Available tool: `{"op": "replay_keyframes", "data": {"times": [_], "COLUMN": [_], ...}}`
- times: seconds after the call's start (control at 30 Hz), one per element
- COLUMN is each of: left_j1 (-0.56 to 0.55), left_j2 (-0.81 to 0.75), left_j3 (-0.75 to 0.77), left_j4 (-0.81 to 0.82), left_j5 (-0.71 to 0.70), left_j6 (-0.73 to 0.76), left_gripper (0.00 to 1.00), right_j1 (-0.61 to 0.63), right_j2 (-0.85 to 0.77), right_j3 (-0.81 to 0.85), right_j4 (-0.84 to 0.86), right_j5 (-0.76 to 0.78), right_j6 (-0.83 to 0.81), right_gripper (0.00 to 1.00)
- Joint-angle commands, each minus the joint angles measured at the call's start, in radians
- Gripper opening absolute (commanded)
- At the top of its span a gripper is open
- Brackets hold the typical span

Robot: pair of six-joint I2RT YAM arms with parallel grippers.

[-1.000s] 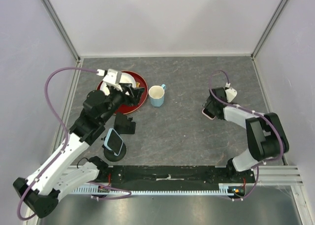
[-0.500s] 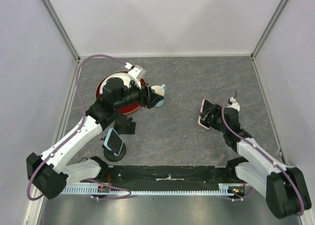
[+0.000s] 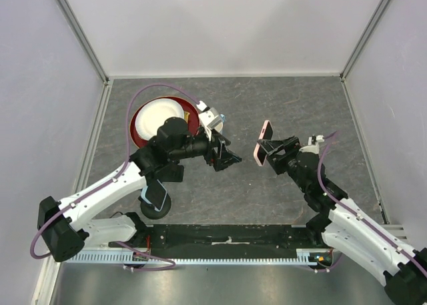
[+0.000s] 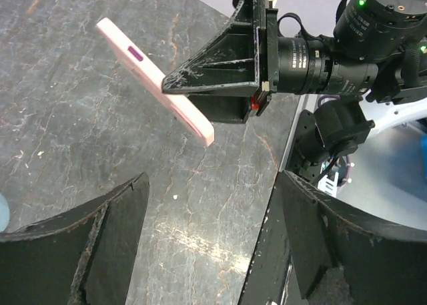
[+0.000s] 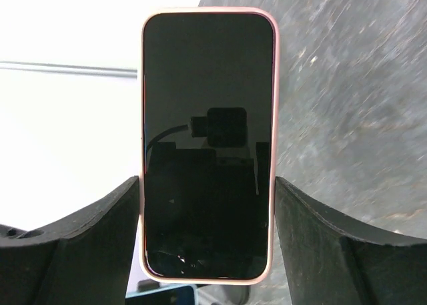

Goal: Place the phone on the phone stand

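A phone (image 3: 265, 142) in a pink case, screen dark, is held on edge above the table middle. My right gripper (image 3: 272, 150) is shut on the phone; in the right wrist view the phone (image 5: 207, 145) sits between both fingers (image 5: 87, 245). My left gripper (image 3: 229, 155) is open and empty, a short way left of the phone and pointing at it. The left wrist view shows the phone (image 4: 155, 81) beyond my open left gripper (image 4: 210, 251). A black round-based stand (image 3: 153, 207) carrying a light blue phone-like slab stands front left, partly under the left arm.
A red tray (image 3: 138, 129) with a white plate (image 3: 160, 111) lies at the back left. A blue mug (image 3: 221, 118) is mostly hidden behind the left wrist. A second black block (image 3: 171, 171) stands next to the stand.
My left arm has swung right from the tray to the table middle. My right arm has lifted the phone off the right side and carried it left, turning it on edge.
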State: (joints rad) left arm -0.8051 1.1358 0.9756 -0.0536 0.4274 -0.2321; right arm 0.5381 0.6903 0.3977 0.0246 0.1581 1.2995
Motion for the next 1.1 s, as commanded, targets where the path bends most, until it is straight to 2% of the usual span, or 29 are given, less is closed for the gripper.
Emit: {"op": "replay_keyframes", "data": {"times": [0.0, 0.13, 0.3, 0.37, 0.6, 0.7, 0.8, 0.83, 0.9, 0.93, 0.97, 1.0, 1.07], "left_j1": [-0.057, -0.097, -0.103, -0.105, -0.124, -0.129, -0.131, -0.129, -0.129, -0.129, -0.129, -0.129, -0.129], "left_j2": [-0.024, -0.016, -0.002, 0.005, 0.028, 0.03, 0.025, 0.024, 0.007, 0.001, -0.004, -0.016, -0.027], "left_j3": [-0.031, -0.041, -0.04, -0.037, -0.021, -0.023, -0.02, -0.018, -0.02, -0.021, -0.025, -0.025, -0.032], "left_j4": [0.08, 0.086, 0.078, 0.071, 0.032, 0.029, 0.018, 0.015, 0.015, 0.015, 0.015, 0.014, 0.015], "left_j5": [-0.076, -0.142, -0.18, -0.187, -0.222, -0.243, -0.275, -0.283, -0.303, -0.309, -0.325, -0.337, -0.345], "left_j6": [0.083, 0.1, 0.116, 0.119, 0.142, 0.142, 0.145, 0.148, 0.154, 0.157, 0.16, 0.162, 0.168], "left_gripper": [0.85, 0.84, 0.74, 0.71, 0.72, 0.67, 0.52, 0.42, 0.32, 0.26, 0.09, 0.02, 0.02], "right_j1": [0.106, 0.216, 0.342, 0.371, 0.474, 0.514, 0.552, 0.56, 0.576, 0.579, 0.579, 0.577, 0.577], "right_j2": [0.006, 0.046, 0.124, 0.147, 0.189, 0.199, 0.216, 0.218, 0.221, 0.221, 0.221, 0.221, 0.213], "right_j3": [0.056, 0.078, 0.15, 0.167, 0.204, 0.219, 0.24, 0.243, 0.245, 0.244, 0.242, 0.244, 0.251], "right_j4": [0.098, 0.147, 0.161, 0.179, 0.236, 0.25, 0.245, 0.238, 0.222, 0.219, 0.221, 0.219, 0.183], "right_j5": [0.178, 0.259, 0.375, 0.403, 0.486, 0.511, 0.534, 0.538, 0.544, 0.541, 0.526, 0.52, 0.506], "right_j6": [0.211, 0.253, 0.267, 0.27, 0.27, 0.259, 0.241, 0.239, 0.231, 0.221, 0.201, 0.146, 0.075], "right_gripper": [0.0, 0.0, 0.0, 0.0, 0.0, 0.0, 0.0, 0.0, 0.01, 0.06, 0.13, 0.32, 0.52]}}
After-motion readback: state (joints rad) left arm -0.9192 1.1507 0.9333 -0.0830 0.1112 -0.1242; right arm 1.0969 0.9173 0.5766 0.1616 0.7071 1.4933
